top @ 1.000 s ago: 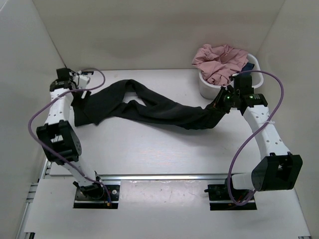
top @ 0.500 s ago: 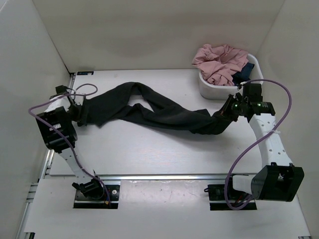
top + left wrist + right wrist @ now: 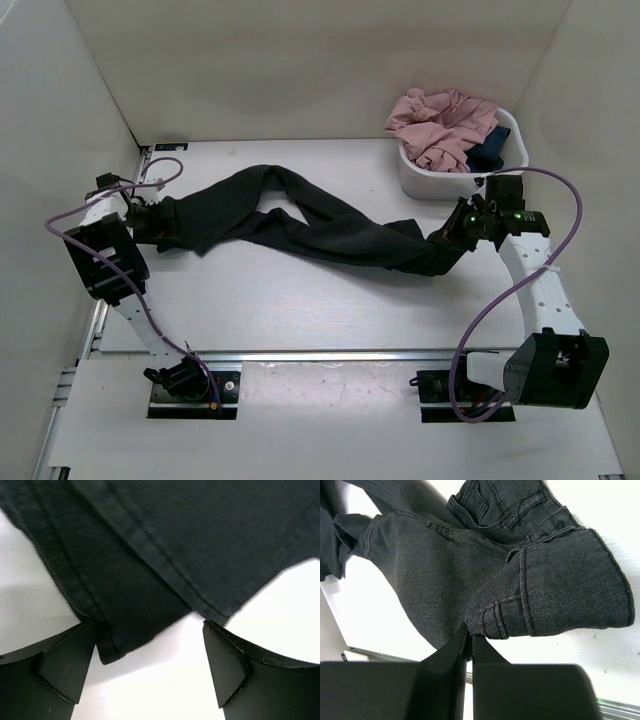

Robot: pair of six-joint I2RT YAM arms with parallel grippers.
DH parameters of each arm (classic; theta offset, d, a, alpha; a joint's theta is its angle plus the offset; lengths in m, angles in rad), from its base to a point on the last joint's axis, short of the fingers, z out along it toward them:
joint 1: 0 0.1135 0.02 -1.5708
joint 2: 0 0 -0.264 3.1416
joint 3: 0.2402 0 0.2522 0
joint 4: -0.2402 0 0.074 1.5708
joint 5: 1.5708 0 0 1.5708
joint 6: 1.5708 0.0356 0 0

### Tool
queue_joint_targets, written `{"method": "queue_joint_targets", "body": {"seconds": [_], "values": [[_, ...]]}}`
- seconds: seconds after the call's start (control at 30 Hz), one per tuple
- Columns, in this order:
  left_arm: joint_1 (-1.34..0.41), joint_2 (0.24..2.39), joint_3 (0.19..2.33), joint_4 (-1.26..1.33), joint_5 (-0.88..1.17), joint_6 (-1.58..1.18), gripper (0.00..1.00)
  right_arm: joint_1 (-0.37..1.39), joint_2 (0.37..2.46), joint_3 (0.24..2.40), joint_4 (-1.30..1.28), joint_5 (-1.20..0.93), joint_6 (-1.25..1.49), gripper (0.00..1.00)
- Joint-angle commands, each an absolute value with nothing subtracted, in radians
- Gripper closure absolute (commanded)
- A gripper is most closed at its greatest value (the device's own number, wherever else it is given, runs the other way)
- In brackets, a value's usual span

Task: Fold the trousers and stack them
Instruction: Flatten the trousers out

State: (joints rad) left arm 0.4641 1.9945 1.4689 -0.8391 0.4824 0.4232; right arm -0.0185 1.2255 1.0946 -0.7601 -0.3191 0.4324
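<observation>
**Item:** trousers [image 3: 300, 225], one pair, black.
**Location:** stretched across the counter [image 3: 300, 310] from left to right. Leg hems are at the left and the waist is at the right. The two legs cross over each other near the middle.

**Left tool** [image 3: 149, 630]: jaws spread wide, low over the counter. It straddles the leg hems and grips nothing. Two hem edges lie staggered between the fingers, one reaching further forward than the other.

**Right tool** [image 3: 469, 632]: fingers pressed together, pinching a small fold of fabric at the waist end. The rest of the waist is bunched just beside it.

**Also present:** white basket [image 3: 412, 182] at the far right, holding pink garments [image 3: 440, 120]. It stands near the right arm.

**Hazards, as judged:**
- The left tool may close on one hem only, because the edges are offset, and the other leg would then trail loose.
- The right pinch is narrow, so a hard pull could slip it off.
- The crossed legs could lock a twist into any fold made now.
- A right-arm swing could nudge the basket.
</observation>
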Motion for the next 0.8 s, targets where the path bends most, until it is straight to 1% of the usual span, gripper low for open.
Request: {"method": "queue_joint_targets", "body": {"seconds": [0.0,0.03,0.07,0.13,0.17,0.2,0.23,0.27,0.33,0.4,0.43,0.47,0.53,0.57,0.6,0.67,0.7,0.77], "values": [[0.474,2.054,1.522,-0.854,0.433,0.382,0.03,-0.023,1.213,1.097,-0.750,-0.339,0.410,1.00],[0.474,2.084,1.532,-0.854,0.408,0.373,0.05,-0.023,1.213,1.097,-0.750,-0.339,0.410,1.00],[0.474,2.097,1.532,-0.845,0.387,0.373,0.06,-0.023,1.213,1.097,-0.750,-0.339,0.410,1.00],[0.483,2.129,1.555,-0.836,0.357,0.364,0.17,-0.023,1.204,1.097,-0.750,-0.330,0.410,1.00],[0.483,2.141,1.565,-0.836,0.357,0.364,0.25,-0.032,1.204,1.097,-0.750,-0.330,0.410,1.00],[0.483,2.154,1.574,-0.836,0.357,0.364,0.35,-0.032,1.204,1.088,-0.750,-0.330,0.410,1.00],[0.483,2.164,1.595,-0.836,0.357,0.364,0.62,-0.032,1.204,1.088,-0.750,-0.319,0.410,1.00],[0.483,2.184,1.604,-0.836,0.357,0.364,0.85,-0.032,1.204,1.078,-0.738,-0.319,0.410,1.00],[0.483,2.184,1.618,-0.845,0.357,0.373,0.85,-0.041,1.221,1.069,-0.710,-0.287,0.410,1.00],[0.483,2.172,1.682,-0.909,0.357,0.393,0.85,-0.070,1.285,1.126,-0.715,-0.278,0.410,1.00],[0.483,2.160,1.721,-0.945,0.357,0.419,0.85,-0.087,1.317,1.181,-0.735,-0.278,0.410,1.00],[0.508,2.145,1.803,-0.981,0.348,0.434,0.85,-0.116,1.371,1.319,-0.761,-0.291,0.381,1.00],[0.537,2.093,1.886,-1.076,0.335,0.466,0.85,-0.117,1.405,1.461,-0.822,-0.281,0.362,1.00],[0.572,2.080,1.932,-1.116,0.325,0.501,0.85,-0.117,1.405,1.510,-0.822,-0.281,0.373,1.00],[0.592,2.080,2.030,-1.159,0.316,0.520,0.85,-0.117,1.405,1.581,-0.831,-0.270,0.373,1.00],[0.647,2.080,2.107,-1.289,0.298,0.567,0.85,-0.117,1.390,1.626,-0.857,-0.256,0.383,1.00],[0.661,2.065,2.111,-1.316,0.284,0.580,0.85,-0.117,1.376,1.626,-0.895,-0.235,0.393,1.00],[0.670,2.019,2.001,-1.299,0.205,0.629,0.85,-0.139,1.320,1.556,-0.923,-0.203,0.417,1.00]]}}
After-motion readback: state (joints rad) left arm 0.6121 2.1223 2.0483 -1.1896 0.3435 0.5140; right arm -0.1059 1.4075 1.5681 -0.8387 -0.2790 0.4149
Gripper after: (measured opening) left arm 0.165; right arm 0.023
